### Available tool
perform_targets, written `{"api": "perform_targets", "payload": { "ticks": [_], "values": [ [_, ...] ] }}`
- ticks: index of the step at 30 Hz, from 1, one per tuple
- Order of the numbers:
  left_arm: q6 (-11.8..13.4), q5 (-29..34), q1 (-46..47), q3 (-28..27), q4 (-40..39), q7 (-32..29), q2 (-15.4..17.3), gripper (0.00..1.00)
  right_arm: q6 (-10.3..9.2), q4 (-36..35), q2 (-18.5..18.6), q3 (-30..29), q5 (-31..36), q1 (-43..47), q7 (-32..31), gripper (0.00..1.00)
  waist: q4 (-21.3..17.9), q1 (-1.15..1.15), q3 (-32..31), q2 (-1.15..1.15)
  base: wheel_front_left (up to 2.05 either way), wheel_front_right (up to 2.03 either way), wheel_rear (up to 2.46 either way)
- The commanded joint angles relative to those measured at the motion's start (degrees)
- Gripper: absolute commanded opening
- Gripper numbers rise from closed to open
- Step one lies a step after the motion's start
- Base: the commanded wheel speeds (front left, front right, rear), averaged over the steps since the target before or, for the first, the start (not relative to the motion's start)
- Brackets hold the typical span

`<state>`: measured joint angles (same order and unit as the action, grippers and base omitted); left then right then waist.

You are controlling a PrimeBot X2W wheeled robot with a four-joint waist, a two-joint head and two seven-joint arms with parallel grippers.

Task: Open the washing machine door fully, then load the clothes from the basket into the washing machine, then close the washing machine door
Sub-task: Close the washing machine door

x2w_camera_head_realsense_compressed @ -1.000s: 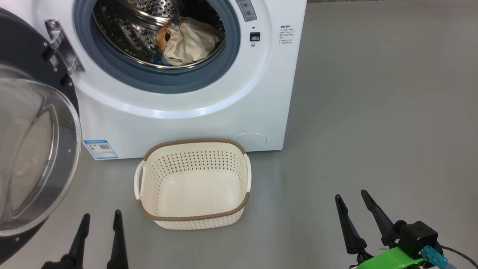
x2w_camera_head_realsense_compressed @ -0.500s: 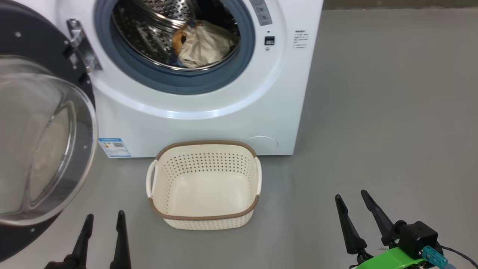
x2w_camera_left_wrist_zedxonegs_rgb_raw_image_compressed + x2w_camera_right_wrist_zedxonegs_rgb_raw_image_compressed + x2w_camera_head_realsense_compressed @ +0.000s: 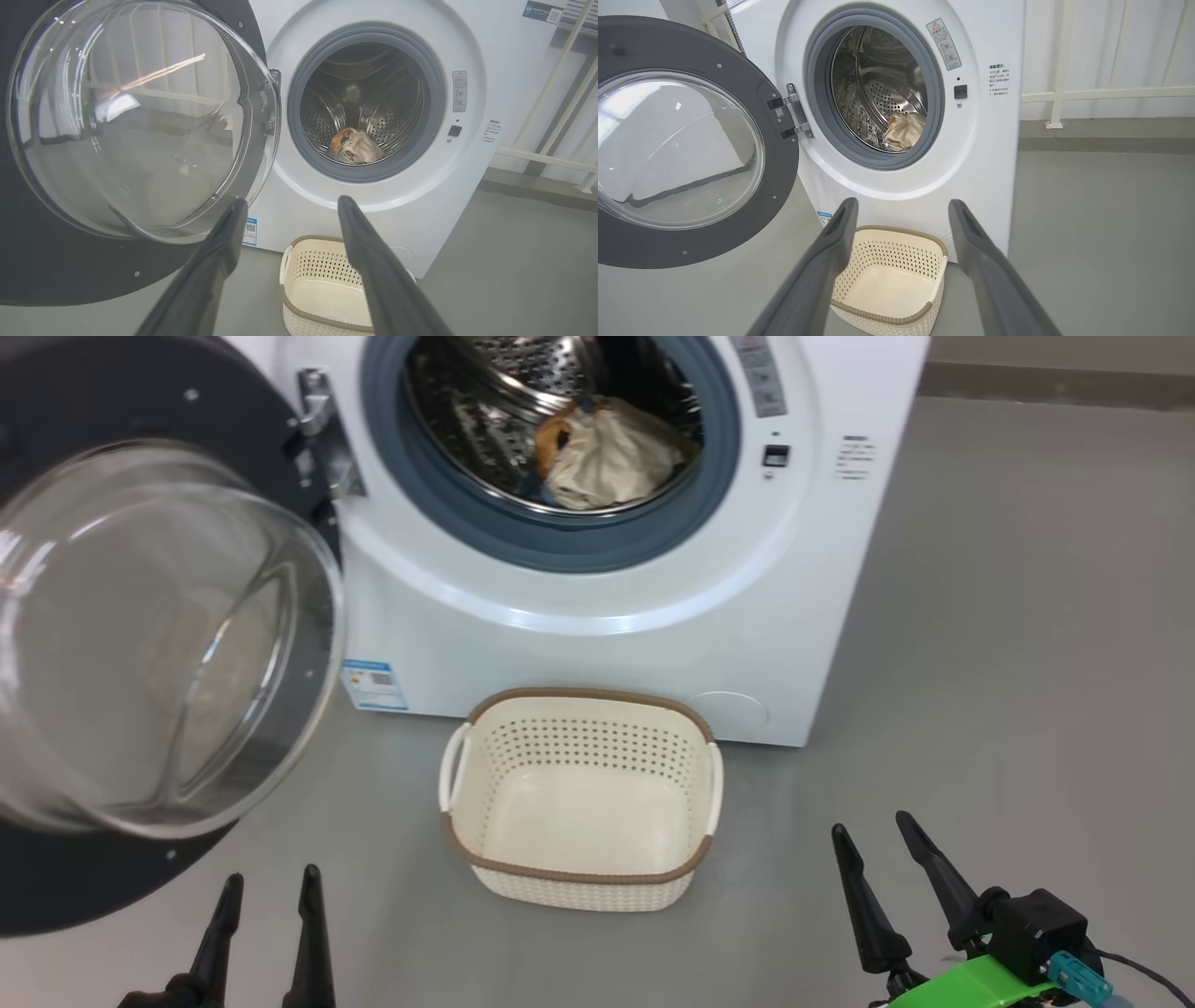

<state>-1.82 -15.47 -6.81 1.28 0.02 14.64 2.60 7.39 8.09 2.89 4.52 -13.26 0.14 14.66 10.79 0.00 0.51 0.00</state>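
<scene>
Left pincer (image 3: 271, 875) low, jaws apart, empty — right pincer (image 3: 870, 823) likewise, pointing forward

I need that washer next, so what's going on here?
A two-armed robot is doing a laundry load. The washing machine stands with its door swung wide open on the robot's left, and the clothes, a cream bundle with some orange-brown showing, lie inside the drum. The basket on the floor before the machine has nothing in it. The left gripper and the right gripper are open, holding and touching nothing. Closing the door is what remains.
</scene>
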Motion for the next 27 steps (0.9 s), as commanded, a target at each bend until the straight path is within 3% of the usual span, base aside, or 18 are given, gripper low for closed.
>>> {"api": "perform_targets", "payload": {
  "ticks": [1,27],
  "values": [
    [0.35,-0.28,1.25,-1.74,-1.41,0.36,0.28,1.0,0.1,-1.48,-0.02,1.57,0.55,-0.2,0.34,1.0,1.95,0.0,-0.24,0.0,0.0,0.0,0.0],
    [3.09,-2.86,0.99,-1.96,-0.79,0.36,0.28,1.0,0.1,-0.35,-0.02,4.27,1.48,-2.43,0.04,1.0,16.11,0.0,1.16,0.0,0.0,0.0,0.0]
  ]
}}
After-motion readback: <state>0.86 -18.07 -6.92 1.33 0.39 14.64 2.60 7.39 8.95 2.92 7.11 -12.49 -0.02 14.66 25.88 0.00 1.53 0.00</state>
